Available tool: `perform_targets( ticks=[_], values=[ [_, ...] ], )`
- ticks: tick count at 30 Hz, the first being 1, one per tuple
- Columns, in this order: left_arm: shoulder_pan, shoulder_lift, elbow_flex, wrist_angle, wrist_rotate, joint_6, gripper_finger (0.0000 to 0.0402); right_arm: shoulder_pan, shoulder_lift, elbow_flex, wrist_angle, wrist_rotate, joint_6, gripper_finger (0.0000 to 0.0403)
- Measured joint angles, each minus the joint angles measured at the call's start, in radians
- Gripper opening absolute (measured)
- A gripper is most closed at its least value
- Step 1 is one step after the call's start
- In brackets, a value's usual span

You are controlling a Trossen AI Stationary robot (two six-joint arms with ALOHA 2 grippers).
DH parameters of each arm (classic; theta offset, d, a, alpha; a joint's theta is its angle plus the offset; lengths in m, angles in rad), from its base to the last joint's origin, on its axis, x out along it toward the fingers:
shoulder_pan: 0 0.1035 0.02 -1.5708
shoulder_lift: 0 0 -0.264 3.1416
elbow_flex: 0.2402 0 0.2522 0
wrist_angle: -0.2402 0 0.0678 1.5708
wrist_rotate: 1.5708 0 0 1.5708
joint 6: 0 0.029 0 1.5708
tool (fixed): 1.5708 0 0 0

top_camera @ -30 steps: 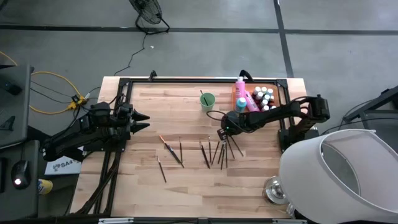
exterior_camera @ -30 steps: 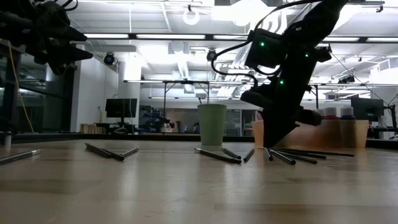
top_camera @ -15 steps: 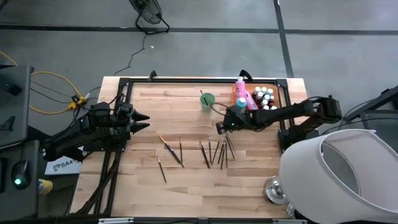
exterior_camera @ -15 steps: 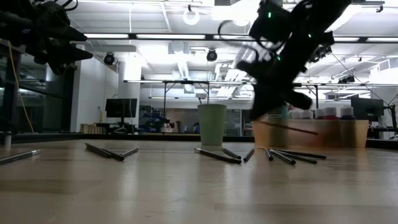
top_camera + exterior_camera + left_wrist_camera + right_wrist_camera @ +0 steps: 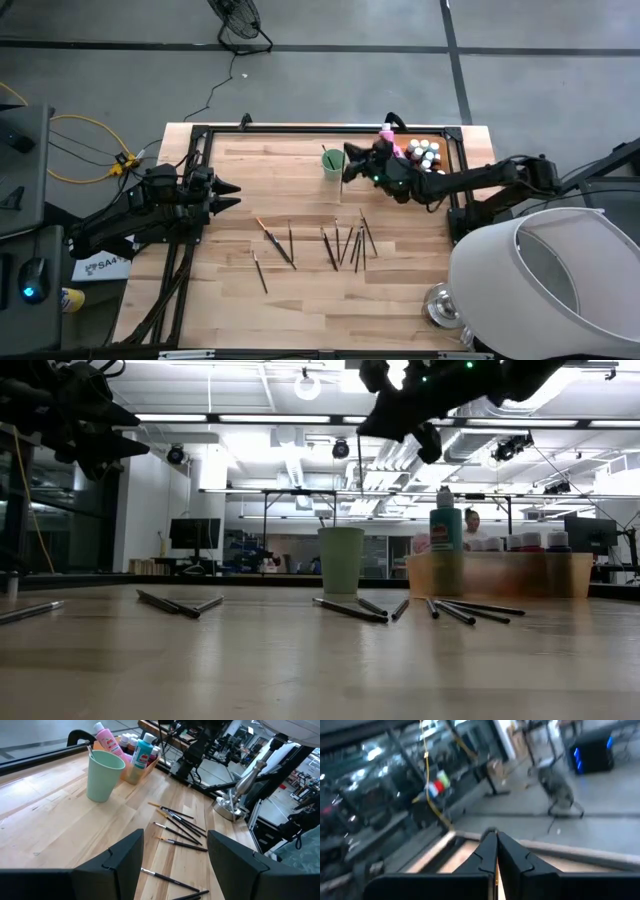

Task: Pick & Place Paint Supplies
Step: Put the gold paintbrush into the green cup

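My right gripper (image 5: 349,157) is raised beside the light green cup (image 5: 333,162), level, and shut on a thin brush (image 5: 358,460) that hangs below it. The cup stands upright at the far middle with one brush in it. Several more dark brushes (image 5: 345,242) lie flat on the wood in the middle, and others (image 5: 275,240) lie farther left. The orange tray (image 5: 440,142) at the far right holds small bottles, a pink bottle (image 5: 386,135) and a teal one (image 5: 446,528). My left gripper (image 5: 232,195) waits open at the table's left. My right gripper pinches the thin brush near its upper end (image 5: 358,440) between its two shut fingers (image 5: 487,851). The fingers lie level, pointing toward the table's left, across the brush. The brush hangs nearly upright below them, clear of the table, close to the cup.
A black frame (image 5: 300,130) runs along the table's far and left sides. A white lamp-like shade (image 5: 545,280) and a metal stand (image 5: 440,305) sit at the near right corner. Bare wood lies between the left brushes and the left arm.
My right gripper has risen from the cluster of brushes in the middle and gone toward the far edge and the green cup, tipping from pointing down to level. It stayed shut and took one brush with it, lifted clear of the table.
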Motion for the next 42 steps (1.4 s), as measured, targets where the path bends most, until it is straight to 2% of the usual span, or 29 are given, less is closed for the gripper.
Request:
perform_targets(
  ticks=[6,12,19,30,33,42],
  values=[
    [0.000,0.000,0.000,0.000,0.000,0.000,0.0214,-0.048,0.066,0.000,0.197,0.073,-0.095,0.0003],
    [0.000,0.000,0.000,0.000,0.000,0.000,0.0214,-0.109,0.166,0.000,0.264,0.057,-0.063,0.0003],
    [0.000,0.000,0.000,0.000,0.000,0.000,0.0214,-0.151,0.186,0.000,0.374,0.040,-0.094,0.0004],
    [0.000,0.000,0.000,0.000,0.000,0.000,0.0214,-0.214,0.187,0.000,0.320,0.002,-0.146,0.0004],
    [0.000,0.000,0.000,0.000,0.000,0.000,0.0214,-0.219,0.187,0.000,0.300,-0.032,-0.148,0.0003],
    [0.000,0.000,0.000,0.000,0.000,0.000,0.0214,-0.219,0.187,0.000,0.256,-0.039,-0.148,0.0004]
  ],
)
